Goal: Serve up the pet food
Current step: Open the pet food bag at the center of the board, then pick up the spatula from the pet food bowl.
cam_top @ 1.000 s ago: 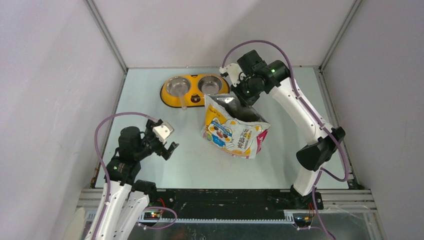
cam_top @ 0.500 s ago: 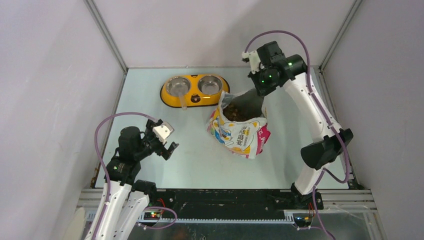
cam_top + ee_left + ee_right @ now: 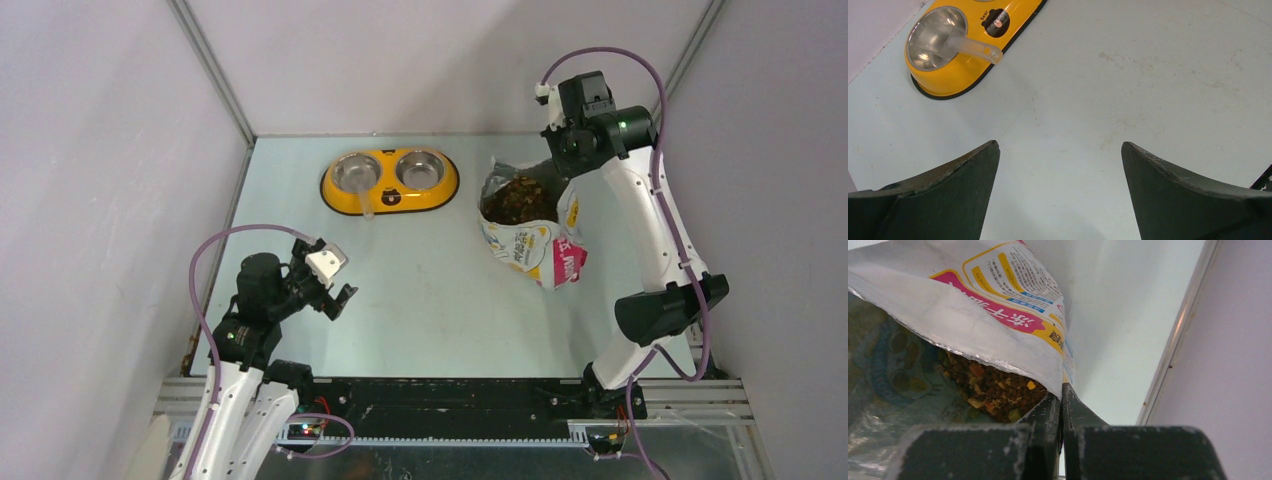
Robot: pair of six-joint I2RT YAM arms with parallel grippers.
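Tightly, the right claw (image 3: pixel 1061 399) pinches the rim of the bag (image 3: pixel 998 325) holding pet food (image 3: pixel 517 198).

Bright even light; soft shadows; glare in steel bowl (image 3: pixel 930 35); pet food (image 3: pixel 998 385) shadowed inside bag (image 3: pixel 998 305)

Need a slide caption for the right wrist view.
Right hand shut on the rim of the open food bag, kibble visible inside.

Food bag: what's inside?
Mixed brown, reddish and yellowish kibble shows in the open bag. How deep it goes is hidden by the bag walls.
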